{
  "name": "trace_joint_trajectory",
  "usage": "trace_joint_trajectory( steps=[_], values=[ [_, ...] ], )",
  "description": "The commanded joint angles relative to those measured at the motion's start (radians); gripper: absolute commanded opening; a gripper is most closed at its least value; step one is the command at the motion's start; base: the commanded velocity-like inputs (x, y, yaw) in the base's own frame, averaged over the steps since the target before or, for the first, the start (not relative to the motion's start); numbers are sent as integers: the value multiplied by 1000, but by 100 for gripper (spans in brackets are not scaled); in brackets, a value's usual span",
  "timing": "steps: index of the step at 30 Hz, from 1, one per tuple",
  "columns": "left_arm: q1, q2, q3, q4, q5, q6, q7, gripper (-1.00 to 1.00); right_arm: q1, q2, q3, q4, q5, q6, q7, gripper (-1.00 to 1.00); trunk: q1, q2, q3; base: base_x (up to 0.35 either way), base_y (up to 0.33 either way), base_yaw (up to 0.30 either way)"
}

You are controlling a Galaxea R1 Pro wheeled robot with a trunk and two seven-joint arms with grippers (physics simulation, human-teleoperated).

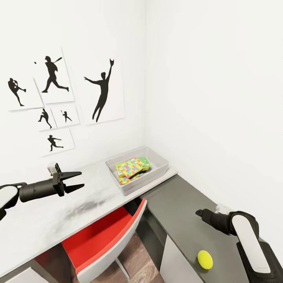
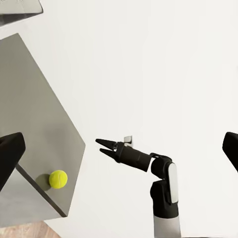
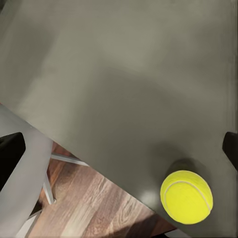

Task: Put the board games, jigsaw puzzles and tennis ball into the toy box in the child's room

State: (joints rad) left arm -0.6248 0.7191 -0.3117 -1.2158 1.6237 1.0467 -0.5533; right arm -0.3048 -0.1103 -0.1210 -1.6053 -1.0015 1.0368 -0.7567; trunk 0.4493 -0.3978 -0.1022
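The left gripper hangs wide open and empty over the pale table. Ahead of it sits the toy box, in the white room's corner. The right gripper is open and empty too, with the tennis ball below it on the dark cabinet.

Bench pale, matt, faintly smudged grey, cabinet smooth matt dark grey, ball fuzzy yellow felt, floor satin wood plank, toy box smooth grey plastic, fingers matt black.
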Motion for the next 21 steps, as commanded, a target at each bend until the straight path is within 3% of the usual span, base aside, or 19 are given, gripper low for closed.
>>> trace_joint_trajectory(
  steps=[1, 21],
  values=[
    [-2, 1, -3, 2, -4, 0, -8, 100, -1, 0, 0, -1, -11, 3, -15, 100, 1, -2, -1, -4, 0, 0],
    [-2, 0, -3, 7, -4, 0, -8, 100, -7, 0, 1, 2, -9, 8, -81, 100, 1, -2, 33, -8, 0, 50]
  ],
)
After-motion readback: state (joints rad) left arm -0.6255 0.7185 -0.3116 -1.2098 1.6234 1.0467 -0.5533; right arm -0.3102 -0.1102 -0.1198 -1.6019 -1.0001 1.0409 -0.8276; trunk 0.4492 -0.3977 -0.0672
